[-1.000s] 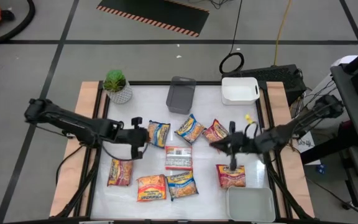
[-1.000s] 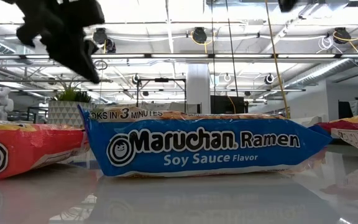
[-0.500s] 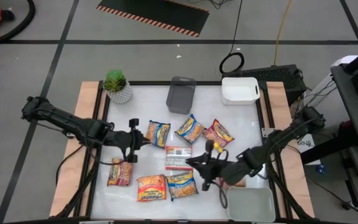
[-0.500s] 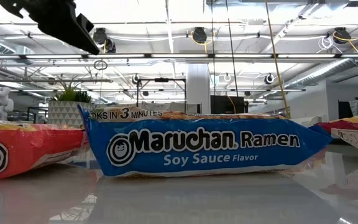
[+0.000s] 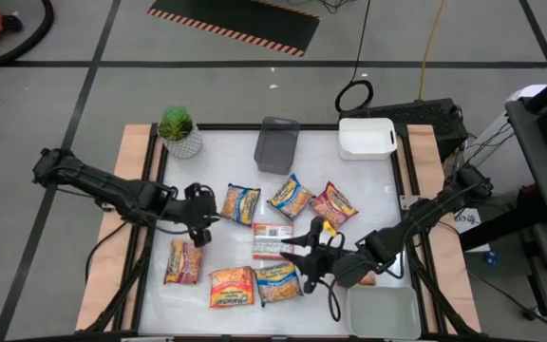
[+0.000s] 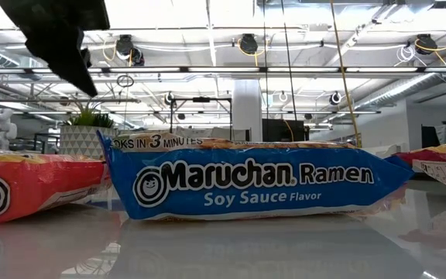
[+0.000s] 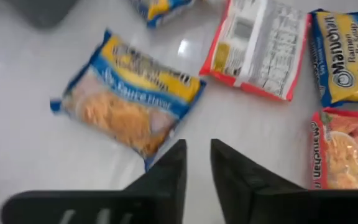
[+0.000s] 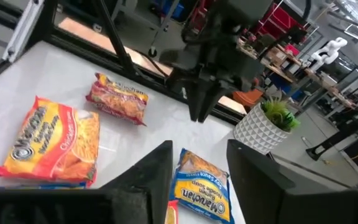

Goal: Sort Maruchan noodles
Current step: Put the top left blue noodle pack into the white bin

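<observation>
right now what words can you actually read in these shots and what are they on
"Maruchan Ramen" and "Soy Sauce Flavor": front of the blue packet, low view.
"OKS IN 3 MINUTES" (start cut off): same packet's top edge.
"Maruchan Ramen Noodle Soup": blue-and-yellow packet, left wrist view.
"Maruchan": red packet, orange packet, blue packet.
Back print on the white-and-red packet: too blurred to read.

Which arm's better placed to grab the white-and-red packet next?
Right, probably. The right gripper hangs open right beside the white-and-red packet; the left gripper hovers by the blue packet.
</observation>
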